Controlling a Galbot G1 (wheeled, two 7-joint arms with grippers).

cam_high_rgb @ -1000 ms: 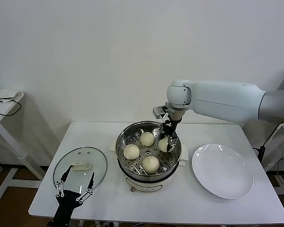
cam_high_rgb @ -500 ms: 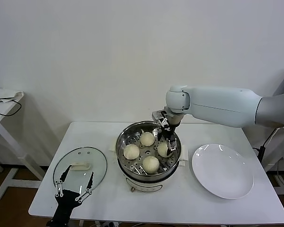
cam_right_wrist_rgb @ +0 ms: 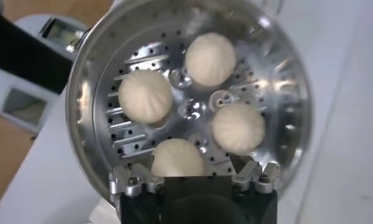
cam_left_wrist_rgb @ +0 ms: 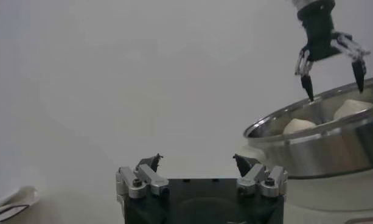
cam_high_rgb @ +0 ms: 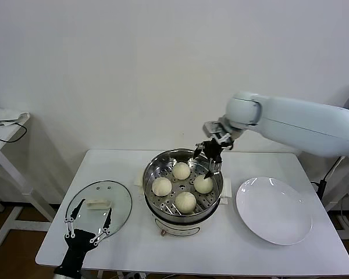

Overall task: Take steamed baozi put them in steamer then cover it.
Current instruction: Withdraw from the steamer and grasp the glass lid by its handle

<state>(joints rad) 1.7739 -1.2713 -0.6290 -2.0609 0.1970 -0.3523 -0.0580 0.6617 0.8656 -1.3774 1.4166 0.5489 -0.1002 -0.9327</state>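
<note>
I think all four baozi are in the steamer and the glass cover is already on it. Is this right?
Not quite. The four baozi are in the steamer, but the head view shows the glass cover lying on the table to the steamer's left, not on it.

Four cream-white baozi point(cam_high_rgb: 185, 201) in a shiny silver steamer point(cam_high_rgb: 153, 174) with a dotted, perforated tray; white plate point(cam_high_rgb: 273, 210); white desk point(cam_high_rgb: 134, 244).

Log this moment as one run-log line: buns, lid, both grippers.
baozi: four in steamer | right gripper: open, empty, above steamer's far rim | cover: on table, left of steamer | left gripper: open, near cover
</note>
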